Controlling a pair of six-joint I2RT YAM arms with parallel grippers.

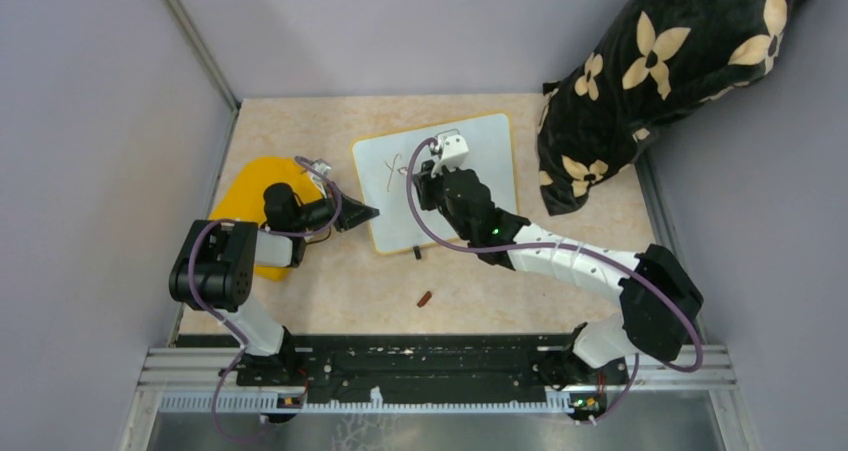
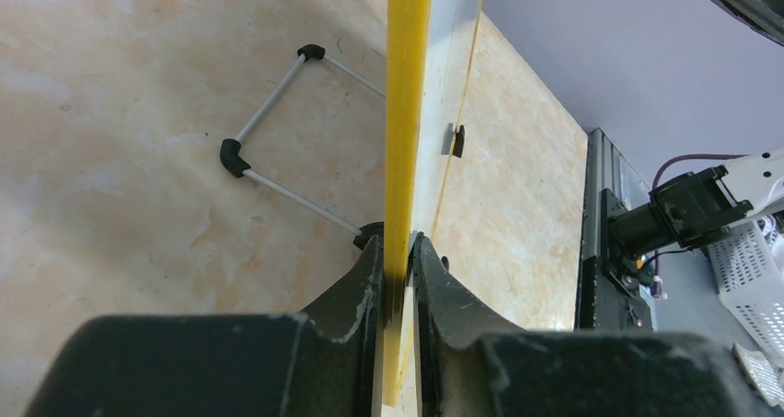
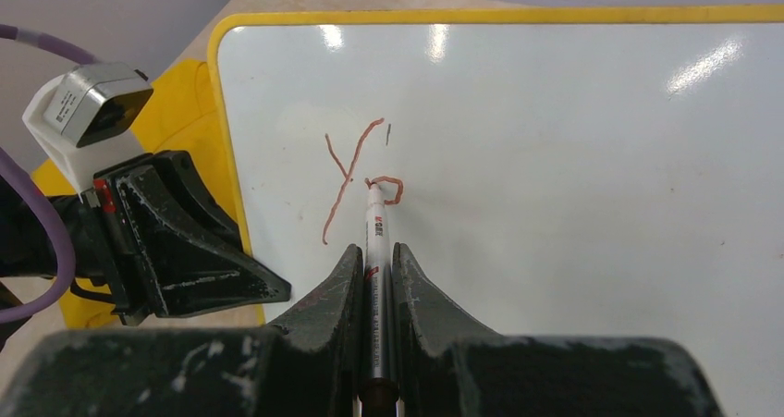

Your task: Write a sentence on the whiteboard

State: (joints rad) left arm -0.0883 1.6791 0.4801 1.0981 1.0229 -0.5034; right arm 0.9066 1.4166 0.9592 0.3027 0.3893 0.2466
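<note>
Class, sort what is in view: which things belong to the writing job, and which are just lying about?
Job: whiteboard, marker, writing begun, left gripper clamping the rim, right gripper holding the marker.
Lying about: yellow cloth, flowered black cushion, small brown piece.

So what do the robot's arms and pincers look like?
Both are chunky black joints joined by white tubes: the left arm and the right arm. A purple cable loops along each. The left pincer and right pincer each have two black wedge-shaped fingers, scuffed with pale scratches. A small white camera box sits behind them.
</note>
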